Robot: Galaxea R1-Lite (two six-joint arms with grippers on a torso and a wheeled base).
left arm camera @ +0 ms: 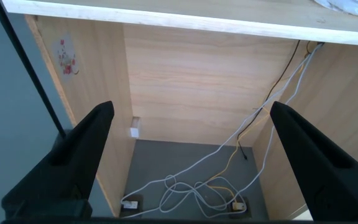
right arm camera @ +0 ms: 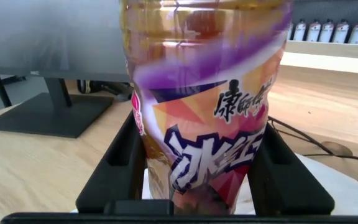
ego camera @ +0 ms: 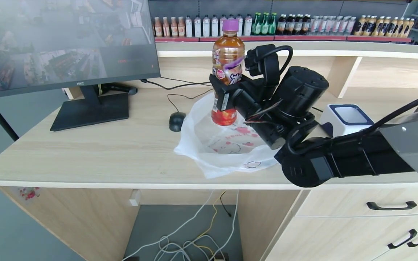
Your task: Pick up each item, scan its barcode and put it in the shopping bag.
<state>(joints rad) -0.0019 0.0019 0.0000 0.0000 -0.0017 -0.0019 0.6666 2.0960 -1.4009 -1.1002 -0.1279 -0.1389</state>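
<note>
The right gripper (ego camera: 226, 95) is clamped on the tea bottle (ego camera: 228, 54), its two fingers pressing the label at mid-height from either side. This grasp keeps the bottle upright, with the purple cap up. In the right wrist view the label faces the camera squarely between the fingers.

The bottle is over the white shopping bag (ego camera: 223, 152), which lies slumped on the table (ego camera: 85, 152) with its mouth gaping upward. The bottle's base sits at the bag's opening. Whether it touches the plastic cannot be told.

The upright pose seems chosen so that the bottle can go straight down into the mouth without catching the loose rim. The mid-body hold leaves the base free to land first.

The barcode scanner (ego camera: 347, 117) stands at 3 o'clock from the bag, well apart from the bottle. With the bottle over the bag and not over the scanner window, the step in hand looks like bagging, not scanning.

A mouse (ego camera: 176, 120) lies at 9 o'clock, just beside the bag's edge. The monitor (ego camera: 64, 40) stands farther off, at 10 o'clock.

The left gripper (left arm camera: 191, 109) hangs below the table edge with its fingers spread wide and nothing between them, facing the cables (left arm camera: 191, 186) on the floor. It is probably parked there to leave the right arm room.

The limp bag could fold under the bottle when it is let go.
</note>
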